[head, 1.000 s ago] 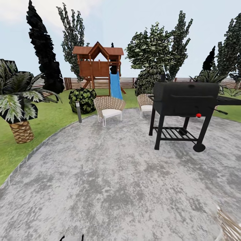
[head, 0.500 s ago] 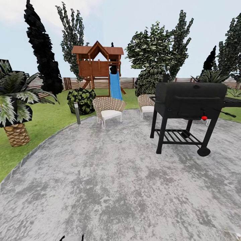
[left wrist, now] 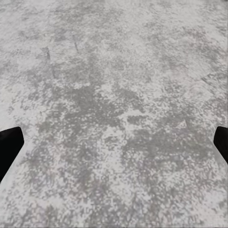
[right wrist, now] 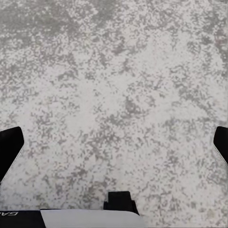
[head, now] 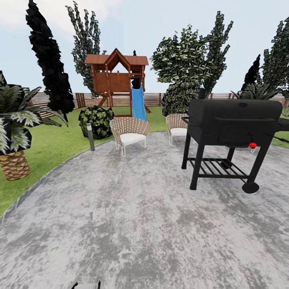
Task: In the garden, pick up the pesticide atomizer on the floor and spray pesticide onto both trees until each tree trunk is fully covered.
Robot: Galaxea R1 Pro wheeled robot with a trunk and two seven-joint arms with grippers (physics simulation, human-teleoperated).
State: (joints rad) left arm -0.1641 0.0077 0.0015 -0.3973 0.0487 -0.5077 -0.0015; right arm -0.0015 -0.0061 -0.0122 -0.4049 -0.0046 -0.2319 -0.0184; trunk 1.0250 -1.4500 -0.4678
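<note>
The robot stands on a grey speckled patio [head: 132, 208] in the garden. A black grill [head: 233, 136] is near on the right, two wicker chairs [head: 129, 132] beyond it — then lawn [head: 48, 148], a wooden playhouse [head: 116, 76] and the fence [head: 156, 98]. Left end effector [left wrist: 114, 147] and right end effector [right wrist: 114, 147] both hang wide open over paving, holding nothing.
</note>
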